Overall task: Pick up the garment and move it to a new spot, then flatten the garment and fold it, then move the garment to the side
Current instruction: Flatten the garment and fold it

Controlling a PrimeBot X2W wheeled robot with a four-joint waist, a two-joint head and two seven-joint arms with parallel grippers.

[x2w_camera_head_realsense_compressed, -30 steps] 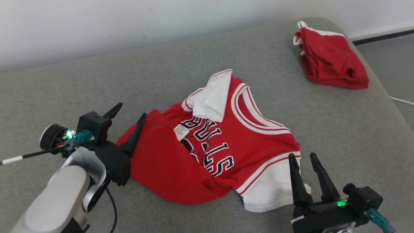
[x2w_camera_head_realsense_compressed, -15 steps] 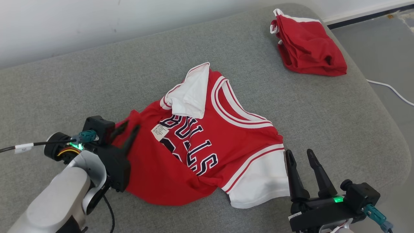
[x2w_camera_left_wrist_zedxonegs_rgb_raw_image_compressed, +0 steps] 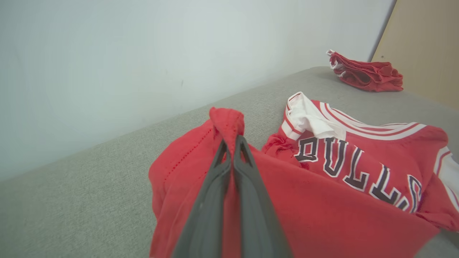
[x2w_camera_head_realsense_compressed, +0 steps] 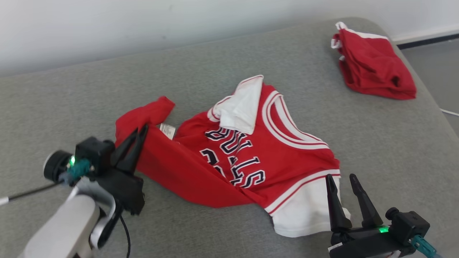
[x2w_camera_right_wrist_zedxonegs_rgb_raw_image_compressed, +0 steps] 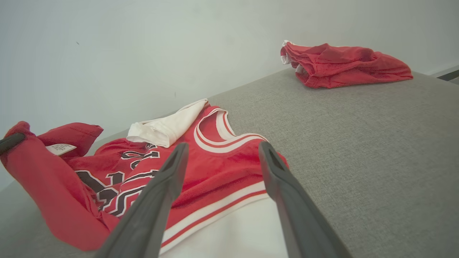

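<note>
Nearest, at the bottom right, the right gripper (x2w_camera_head_realsense_compressed: 340, 176) is wide open. Its two dark fingers (x2w_camera_right_wrist_zedxonegs_rgb_raw_image_compressed: 150, 208) point away over the white end (x2w_camera_head_realsense_compressed: 304, 211) of the shirt (x2w_camera_head_realsense_compressed: 287, 150); I cannot tell if they touch it. At the near left is the left gripper (x2w_camera_head_realsense_compressed: 140, 129), on a pale arm (x2w_camera_head_realsense_compressed: 61, 229) with a black cable (x2w_camera_head_realsense_compressed: 28, 192) running off to the left. Its fingers (x2w_camera_left_wrist_zedxonegs_rgb_raw_image_compressed: 211, 200) are pressed tight together on the red left edge of the shirt, and a small bunch of red cloth pokes out past the tips. That pinched edge sits higher than the rest of the shirt. The shirt lies in the middle of the grey cushion (x2w_camera_head_realsense_compressed: 89, 89), between the two grippers. It is red with white stripes and big dark letters (x2w_camera_head_realsense_compressed: 233, 161) on the front. It is crumpled, not flat: the red near side is folded over part of the letters. A small white tag (x2w_camera_head_realsense_compressed: 167, 129) shows just right of the left gripper's tips. A bit farther, a white flap (x2w_camera_head_realsense_compressed: 240, 107) is folded over beside the striped neck (x2w_camera_head_realsense_compressed: 287, 122). At the far right corner of the cushion, well apart from the shirt, lies a red pile (x2w_camera_head_realsense_compressed: 374, 68) of cloth with white trim. Right of it is a strip of grey floor (x2w_camera_head_realsense_compressed: 443, 71). Behind it all stands a plain pale wall (x2w_camera_head_realsense_compressed: 143, 28).
</note>
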